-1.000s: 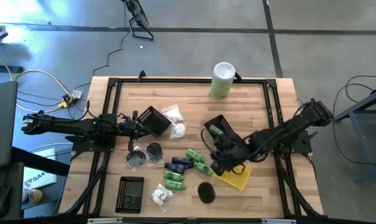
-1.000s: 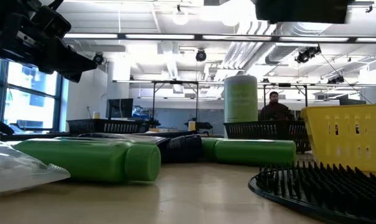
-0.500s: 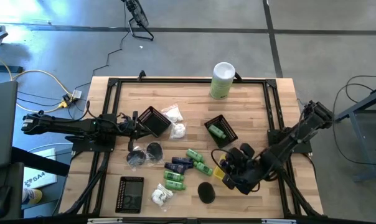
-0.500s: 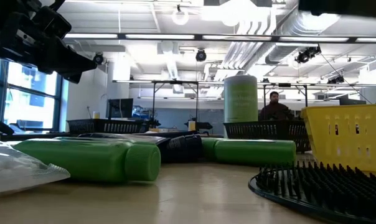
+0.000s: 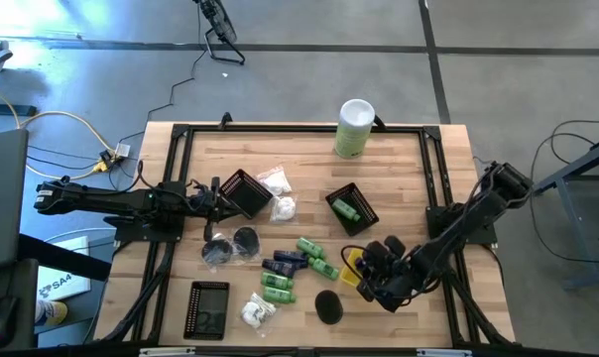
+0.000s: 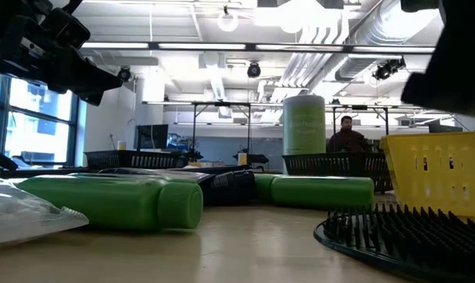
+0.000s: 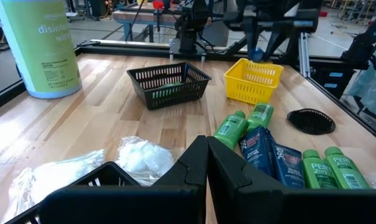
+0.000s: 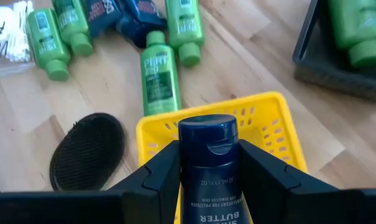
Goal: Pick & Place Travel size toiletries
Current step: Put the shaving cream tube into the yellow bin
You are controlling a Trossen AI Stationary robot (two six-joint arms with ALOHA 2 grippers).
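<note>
Right pincer (image 8: 206, 180) grips a dark navy tube (image 8: 208, 171) above the yellow basket (image 8: 272, 127) at the bench's (image 5: 399, 169) near right.

We see bright green bottles (image 5: 314, 255), more navy tubes (image 5: 285, 263) and white packets (image 5: 277, 193) scattered mid-bench, a black disc (image 5: 328, 305) just left of the basket, and one green bottle in the black basket (image 5: 351, 208). Left pincer (image 7: 206, 165), fingers pressed together, waits at the left by another black basket (image 5: 245, 191).
</note>
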